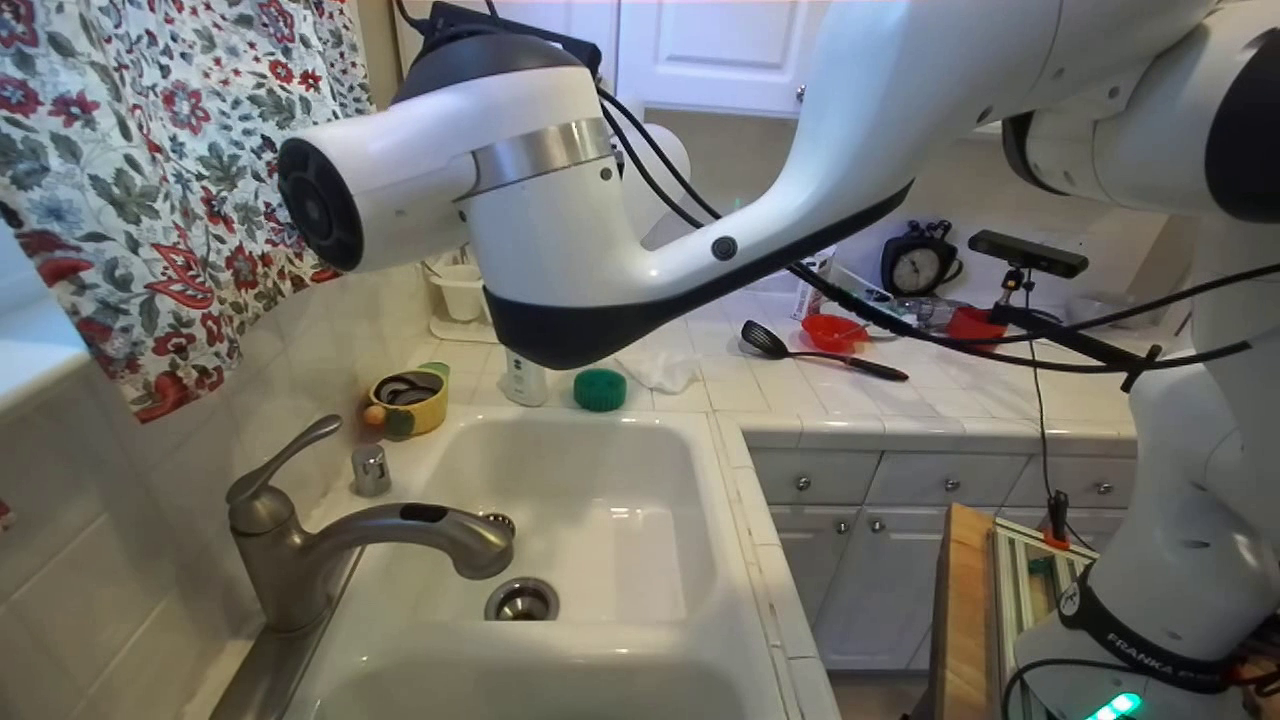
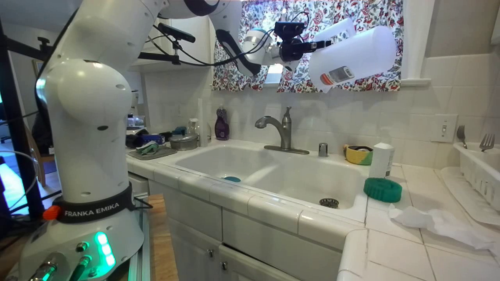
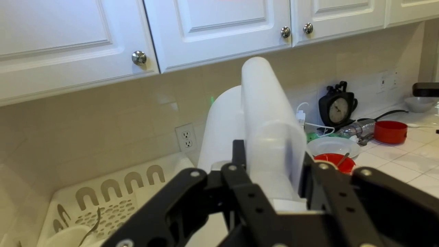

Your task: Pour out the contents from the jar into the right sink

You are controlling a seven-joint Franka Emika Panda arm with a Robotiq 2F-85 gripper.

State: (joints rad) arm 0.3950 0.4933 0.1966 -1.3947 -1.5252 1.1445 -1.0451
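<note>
While my gripper has the white jar by its handle, jaws snug either side, jar's in mid-air, tipped w/ label end lower, well above right sink level; I can't tell if squarely over. Green scrubber & bottle on countertop, just beside sink's RH edge in an exterior view.

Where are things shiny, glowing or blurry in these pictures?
White glare streaks the right sink in an exterior view; green lights glow on the robot base in both exterior views; the label on the jar looks blurry in an exterior view; cabinet knobs gleam in the wrist view.
</note>
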